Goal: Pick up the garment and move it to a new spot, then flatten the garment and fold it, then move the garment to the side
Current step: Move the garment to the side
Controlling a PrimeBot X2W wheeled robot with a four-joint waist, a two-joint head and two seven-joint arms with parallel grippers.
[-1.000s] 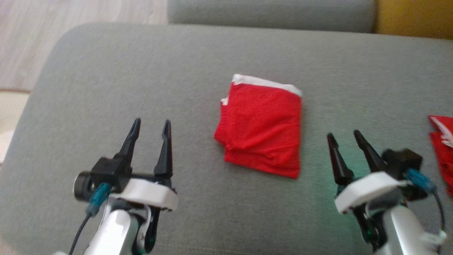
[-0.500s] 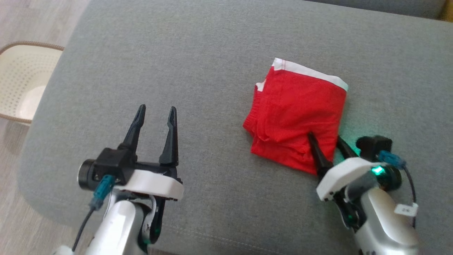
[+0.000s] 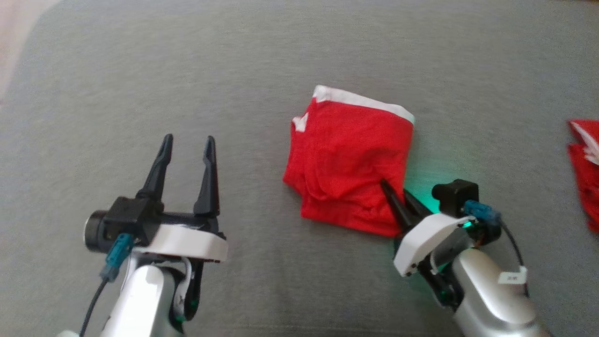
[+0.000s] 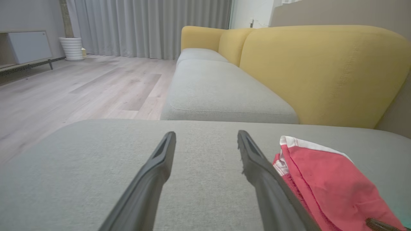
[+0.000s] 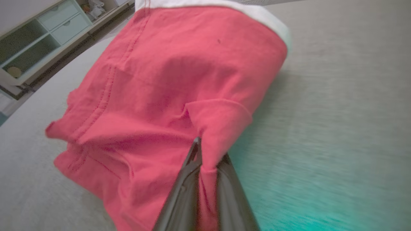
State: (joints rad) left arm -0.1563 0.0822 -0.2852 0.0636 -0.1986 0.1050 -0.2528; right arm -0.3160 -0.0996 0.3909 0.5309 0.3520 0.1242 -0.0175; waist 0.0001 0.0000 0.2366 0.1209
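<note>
The garment (image 3: 348, 166) is a folded red piece with a white waistband, lying on the grey sofa cushion (image 3: 262, 70). My right gripper (image 3: 397, 194) is shut on the garment's near right corner; in the right wrist view the red cloth (image 5: 179, 96) is pinched between the two dark fingers (image 5: 186, 179), with a fold puckered up above them. To the garment's left, my left gripper (image 3: 187, 145) stands open above the cushion with nothing between its fingers. The left wrist view shows the garment (image 4: 327, 183) just right of the open left gripper (image 4: 207, 138).
Another red and white cloth (image 3: 585, 173) lies at the cushion's right edge. Beyond the cushion, the left wrist view shows a yellow sofa back (image 4: 321, 70), a further grey seat (image 4: 221, 93) and wooden floor (image 4: 80, 86). Bare cushion stretches left of the garment.
My right gripper reached the garment's near right corner and shut on it. The head camera shifted, so the whole picture moved. The left gripper stayed open.
</note>
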